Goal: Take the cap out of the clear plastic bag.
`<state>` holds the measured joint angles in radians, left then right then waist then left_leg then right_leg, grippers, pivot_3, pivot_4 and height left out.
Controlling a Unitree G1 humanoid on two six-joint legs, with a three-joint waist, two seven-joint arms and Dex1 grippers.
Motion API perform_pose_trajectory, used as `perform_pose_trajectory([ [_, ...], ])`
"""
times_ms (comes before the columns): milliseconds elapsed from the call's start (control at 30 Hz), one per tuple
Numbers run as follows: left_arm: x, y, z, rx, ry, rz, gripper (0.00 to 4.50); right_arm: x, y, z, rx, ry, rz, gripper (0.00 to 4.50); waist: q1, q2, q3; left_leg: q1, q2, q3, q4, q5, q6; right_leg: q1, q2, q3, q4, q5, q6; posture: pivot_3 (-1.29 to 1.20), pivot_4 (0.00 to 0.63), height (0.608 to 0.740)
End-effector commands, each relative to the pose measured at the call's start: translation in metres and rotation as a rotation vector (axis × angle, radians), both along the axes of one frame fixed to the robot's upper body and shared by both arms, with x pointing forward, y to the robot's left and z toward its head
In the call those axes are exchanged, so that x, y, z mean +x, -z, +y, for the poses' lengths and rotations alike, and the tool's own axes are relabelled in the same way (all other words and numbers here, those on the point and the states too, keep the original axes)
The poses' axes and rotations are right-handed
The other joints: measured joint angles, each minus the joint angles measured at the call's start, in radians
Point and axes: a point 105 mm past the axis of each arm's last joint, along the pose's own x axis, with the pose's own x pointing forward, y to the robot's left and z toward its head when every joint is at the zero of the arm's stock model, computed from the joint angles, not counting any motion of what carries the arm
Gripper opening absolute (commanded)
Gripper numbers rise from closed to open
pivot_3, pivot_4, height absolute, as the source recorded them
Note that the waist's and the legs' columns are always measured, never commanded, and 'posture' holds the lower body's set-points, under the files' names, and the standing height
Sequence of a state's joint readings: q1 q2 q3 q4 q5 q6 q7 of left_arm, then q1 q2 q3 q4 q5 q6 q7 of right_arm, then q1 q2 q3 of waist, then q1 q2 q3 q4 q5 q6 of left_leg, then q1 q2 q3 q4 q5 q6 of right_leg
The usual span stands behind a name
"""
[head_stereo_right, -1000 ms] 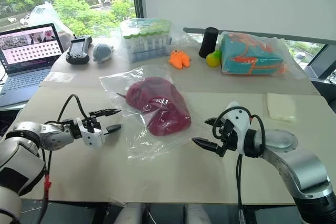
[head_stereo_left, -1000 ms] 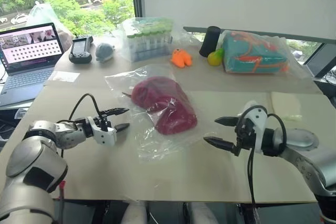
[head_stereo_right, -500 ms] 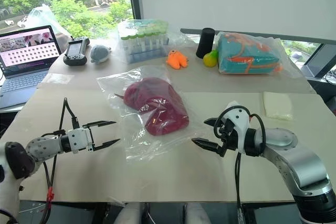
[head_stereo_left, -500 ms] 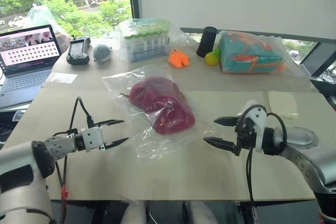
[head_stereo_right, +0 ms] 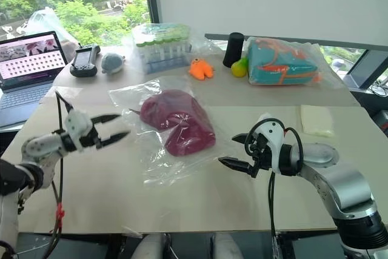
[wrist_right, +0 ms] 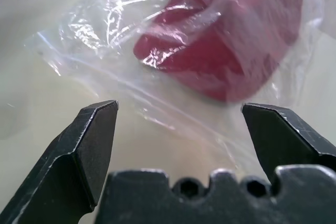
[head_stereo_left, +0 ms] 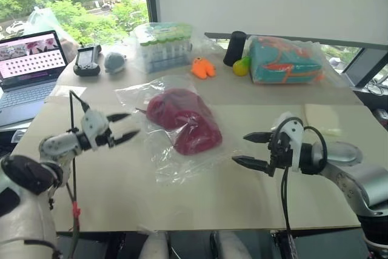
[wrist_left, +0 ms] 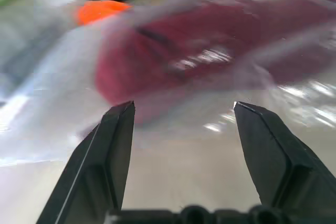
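The maroon cap [head_stereo_left: 182,121] lies inside the clear plastic bag [head_stereo_left: 162,161] at the middle of the table; both wrist views look at the cap [wrist_right: 220,51] through the crinkled film. My left gripper [head_stereo_left: 121,127] hovers open just left of the bag, a little above the table, pointing toward it. My right gripper [head_stereo_left: 250,149] stands open at the bag's right edge, its fingers apart with nothing between them. Neither gripper touches the bag.
Along the back stand a bagged tube rack [head_stereo_left: 162,43], an orange toy [head_stereo_left: 202,67], a black cylinder [head_stereo_left: 234,47], a yellow-green ball [head_stereo_left: 241,65] and a bag with teal-orange contents [head_stereo_left: 285,60]. A laptop [head_stereo_left: 27,68], a handheld device [head_stereo_left: 88,60] and a grey toy [head_stereo_left: 113,61] sit far left.
My left gripper has risen, rolled over and drawn back a little from the bag's left edge. The right gripper, bag and cap have stayed put.
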<state>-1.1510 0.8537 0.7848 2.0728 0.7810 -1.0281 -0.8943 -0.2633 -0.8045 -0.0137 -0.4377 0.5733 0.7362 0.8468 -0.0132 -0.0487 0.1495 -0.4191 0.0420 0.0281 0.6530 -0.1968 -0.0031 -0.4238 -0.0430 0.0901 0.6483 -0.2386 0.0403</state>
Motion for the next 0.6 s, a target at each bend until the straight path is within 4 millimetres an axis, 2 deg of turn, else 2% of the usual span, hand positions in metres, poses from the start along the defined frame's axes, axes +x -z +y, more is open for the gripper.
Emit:
perform_pose_trajectory([
  [33, 0.036, -0.033, 0.009, -0.223, -0.277, -0.033, 3.21, 0.000, -0.008, 0.004, 0.011, -0.016, -0.046, 4.50, 0.002, 0.000, 0.000, 0.000, 0.000, 0.000, 0.000, 0.000, 0.000, 0.000, 0.000, 0.000, 0.000, 0.000, 0.000, 0.00, 0.150, 0.740],
  [100, 0.048, -0.044, 0.016, -0.302, -0.400, -0.028, 3.21, 0.001, -0.008, 0.005, 0.011, -0.017, -0.048, 4.50, 0.002, 0.000, 0.000, -0.003, 0.000, -0.001, 0.002, 0.000, 0.000, -0.001, 0.000, -0.001, 0.000, 0.000, 0.000, 0.00, 0.150, 0.740],
  [167, 0.057, -0.042, 0.020, -0.304, -0.510, -0.012, 3.21, 0.001, -0.009, 0.005, 0.016, -0.013, -0.049, 4.50, -0.002, 0.000, 0.000, -0.004, 0.000, -0.002, 0.004, 0.000, 0.000, -0.001, 0.000, -0.001, 0.000, 0.001, 0.000, 0.00, 0.150, 0.740],
  [300, 0.080, -0.021, 0.025, -0.286, -0.715, 0.048, 3.21, 0.005, -0.009, 0.006, 0.029, -0.003, -0.054, 4.50, -0.004, 0.000, 0.000, -0.003, 0.000, -0.002, 0.004, -0.001, 0.001, 0.000, 0.000, -0.001, 0.001, 0.001, 0.000, 0.00, 0.150, 0.740],
  [367, 0.087, -0.008, 0.023, -0.340, -0.807, 0.111, 3.21, 0.007, -0.008, 0.008, 0.034, 0.003, -0.055, 4.50, -0.006, 0.000, 0.000, -0.003, 0.000, -0.002, 0.005, -0.001, 0.001, 0.000, 0.000, -0.001, 0.002, 0.001, 0.000, 0.00, 0.150, 0.740],
  [500, 0.092, 0.003, 0.014, -0.442, -0.898, 0.185, 3.21, 0.013, -0.008, 0.011, 0.058, 0.024, -0.059, 4.50, -0.006, 0.000, 0.000, -0.005, 0.000, -0.002, 0.006, -0.001, 0.001, -0.002, 0.000, -0.001, 0.002, 0.001, 0.000, 0.00, 0.150, 0.740],
  [600, 0.097, -0.009, 0.000, -0.469, -0.850, 0.153, 3.21, 0.018, -0.008, 0.011, 0.071, 0.056, -0.068, 4.50, -0.004, 0.000, 0.000, -0.005, -0.001, -0.004, 0.006, -0.001, 0.001, -0.002, 0.000, -0.001, 0.002, 0.001, -0.001, 0.00, 0.150, 0.740],
])
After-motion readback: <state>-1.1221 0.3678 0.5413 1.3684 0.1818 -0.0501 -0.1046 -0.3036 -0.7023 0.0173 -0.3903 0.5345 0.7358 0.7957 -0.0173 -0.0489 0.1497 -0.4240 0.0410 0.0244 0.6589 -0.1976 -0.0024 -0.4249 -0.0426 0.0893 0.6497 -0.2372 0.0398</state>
